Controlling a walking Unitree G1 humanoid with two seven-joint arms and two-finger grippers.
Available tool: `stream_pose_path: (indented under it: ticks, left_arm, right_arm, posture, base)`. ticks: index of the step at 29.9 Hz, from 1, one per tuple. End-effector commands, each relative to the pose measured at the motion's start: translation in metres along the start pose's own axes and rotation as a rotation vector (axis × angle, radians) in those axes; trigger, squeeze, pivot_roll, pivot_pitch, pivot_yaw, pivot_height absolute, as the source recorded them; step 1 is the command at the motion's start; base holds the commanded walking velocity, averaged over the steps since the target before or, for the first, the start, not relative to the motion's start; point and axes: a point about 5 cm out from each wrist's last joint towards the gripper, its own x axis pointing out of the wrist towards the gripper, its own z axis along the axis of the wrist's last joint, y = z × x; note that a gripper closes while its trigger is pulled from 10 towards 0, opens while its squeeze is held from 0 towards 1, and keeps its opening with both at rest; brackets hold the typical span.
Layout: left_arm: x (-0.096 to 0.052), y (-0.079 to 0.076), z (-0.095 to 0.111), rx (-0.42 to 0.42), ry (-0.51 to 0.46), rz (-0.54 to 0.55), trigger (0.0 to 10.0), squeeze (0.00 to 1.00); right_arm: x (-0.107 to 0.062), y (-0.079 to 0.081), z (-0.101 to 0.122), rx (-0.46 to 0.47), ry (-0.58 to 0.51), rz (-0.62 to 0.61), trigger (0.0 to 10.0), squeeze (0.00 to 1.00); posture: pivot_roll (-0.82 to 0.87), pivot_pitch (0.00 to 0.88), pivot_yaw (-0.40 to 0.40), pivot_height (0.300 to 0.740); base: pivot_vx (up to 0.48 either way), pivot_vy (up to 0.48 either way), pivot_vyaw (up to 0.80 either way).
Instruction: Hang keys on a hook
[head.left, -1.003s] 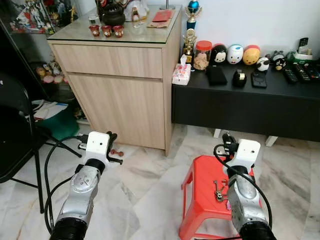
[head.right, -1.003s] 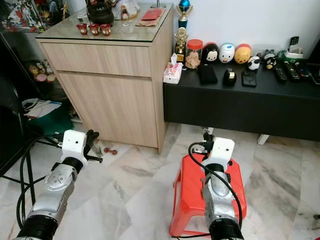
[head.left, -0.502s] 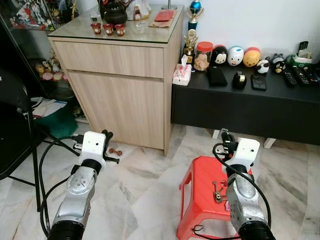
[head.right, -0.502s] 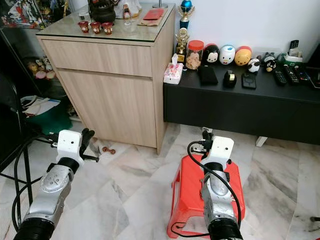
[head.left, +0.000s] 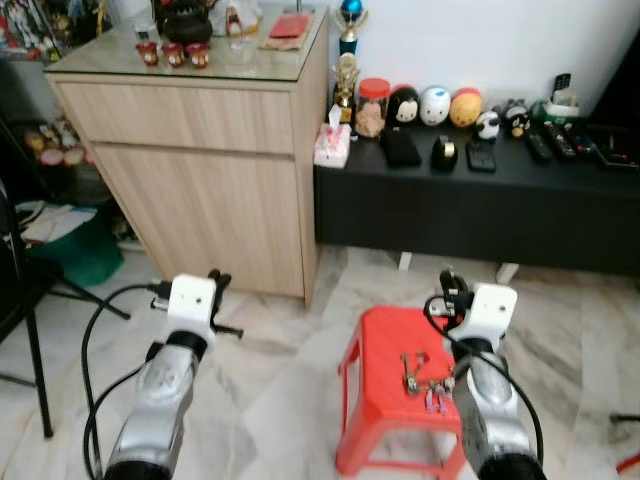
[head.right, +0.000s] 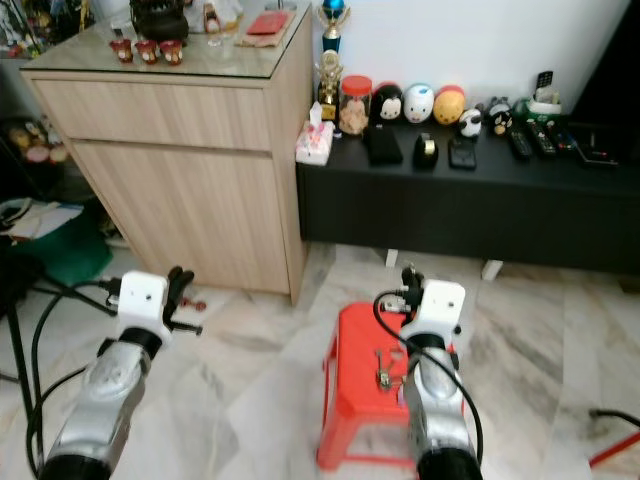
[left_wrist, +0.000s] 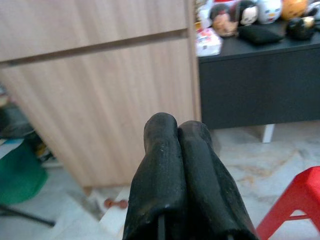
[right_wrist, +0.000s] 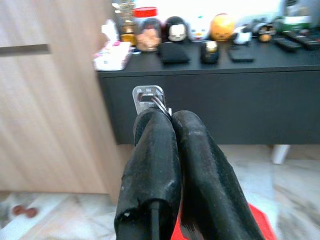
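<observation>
While left gripper (left_wrist: 177, 131) idles, fingers pressed together | right gripper (right_wrist: 167, 119): closed, pinching hook | keys (head.left: 410, 373) over red stool (head.left: 375, 330), beside right arm; lying or dangling unclear

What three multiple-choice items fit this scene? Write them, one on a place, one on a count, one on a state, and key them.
1. Where do the keys lie?
A. on the red stool
B. on top of the wooden cabinet
C. on a green chair

2. How many small red cups stand on the wooden cabinet's top?
A. one
B. three
C. six

3. How do the left gripper's fingers stand?
A. spread wide
B. clamped on the keys
C. pressed together, with nothing between them

Key: 1 A, the keys rest on the stool's seat beside the right arm. 2 B, three cups stand in a row near the top's back. 3 C, the left wrist view shows both fingers touching along their length.
</observation>
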Motion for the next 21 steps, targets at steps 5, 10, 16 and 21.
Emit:
stream_pose_path:
  ticks: [5, 10, 16, 21]
  left_arm:
    - [-0.0035, 0.0034, 0.0, -0.009, 0.012, 0.006, 10.0, 0.0]
    - [-0.0047, 0.0039, 0.0005, -0.009, 0.019, 0.009, 10.0, 0.0]
    - [-0.0052, 0.0024, 0.0008, -0.016, 0.022, 0.005, 10.0, 0.0]
    - [-0.004, 0.0017, 0.0019, -0.014, 0.024, -0.006, 10.0, 0.0]
  right_arm:
    - [0.0032, 0.0048, 0.0059, -0.002, -0.011, 0.017, 10.0, 0.0]
    - [0.0024, 0.0042, 0.0046, -0.001, -0.002, 0.014, 10.0, 0.0]
    - [0.0026, 0.0042, 0.0048, 0.001, -0.001, 0.013, 10.0, 0.0]
    - [0.004, 0.007, 0.0054, 0.002, 0.0, 0.016, 10.0, 0.0]
  posture:
    - [0.04, 0.0, -0.02, 0.74]
    - [0.05, 0.0, -0.02, 0.74]
    - [0.05, 0.0, -0.015, 0.74]
    - [0.05, 0.0, -0.01, 0.74]
  base:
    - [0.0, 0.0, 0.0]
    - [0.0, 0.0, 0.0]
    - [-0.04, 0.0, 0.0]
    - [0.0, 0.0, 0.0]
